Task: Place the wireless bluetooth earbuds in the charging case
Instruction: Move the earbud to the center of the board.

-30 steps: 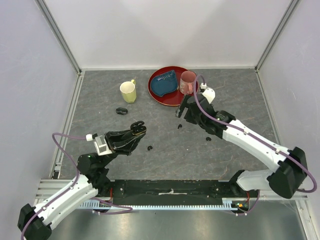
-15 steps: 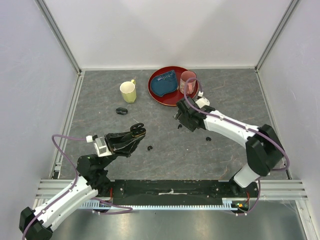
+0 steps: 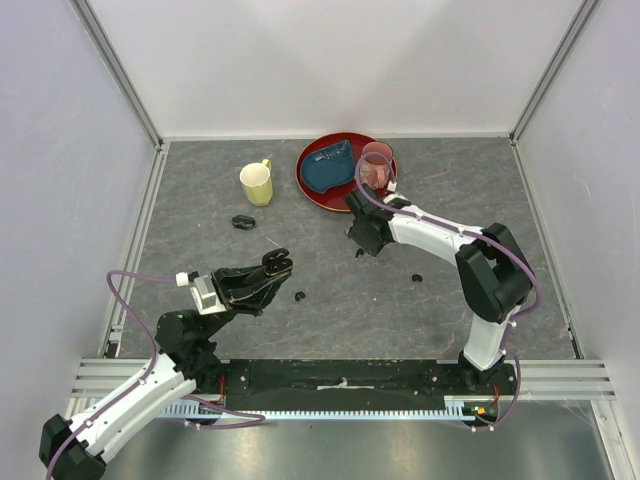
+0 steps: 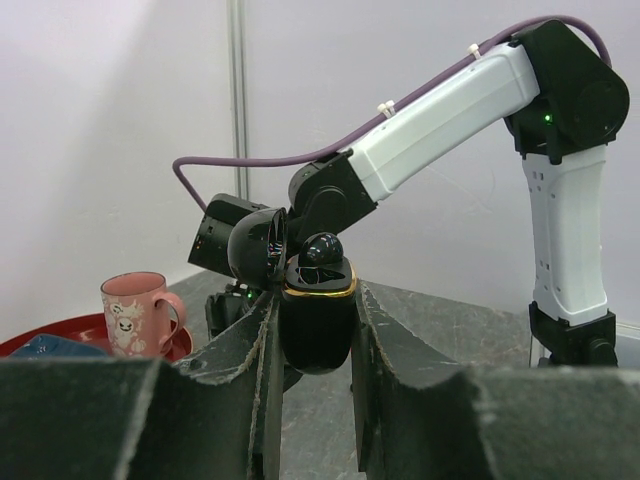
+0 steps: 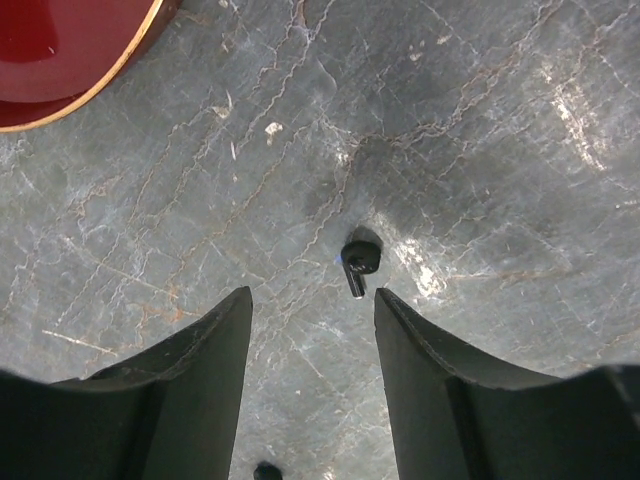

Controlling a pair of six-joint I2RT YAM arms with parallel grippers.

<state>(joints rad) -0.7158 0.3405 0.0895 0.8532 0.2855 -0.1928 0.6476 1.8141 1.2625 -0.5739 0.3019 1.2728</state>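
My left gripper (image 3: 270,264) is shut on an open black charging case (image 4: 317,322) with a gold rim and holds it above the table. One earbud (image 4: 322,248) sits in the case, and its lid (image 4: 254,245) is tipped back. My right gripper (image 5: 312,296) is open and points down just above the table. A tiny black earbud (image 5: 358,262) lies just beyond its fingertips, and it also shows in the top view (image 3: 358,252). Two more earbuds lie loose on the table, one to the left (image 3: 299,296) and one to the right (image 3: 417,276). A second black case (image 3: 242,222) lies shut at the left.
A red plate (image 3: 318,197) at the back holds a blue dish (image 3: 328,168) and a pink mug (image 3: 376,165). A yellow mug (image 3: 257,183) stands left of the plate. Grey walls with metal rails enclose the table.
The right arm has folded in, with its elbow swinging back toward the plate, and its gripper has settled over the earbud by the plate. The left gripper has hardly moved.
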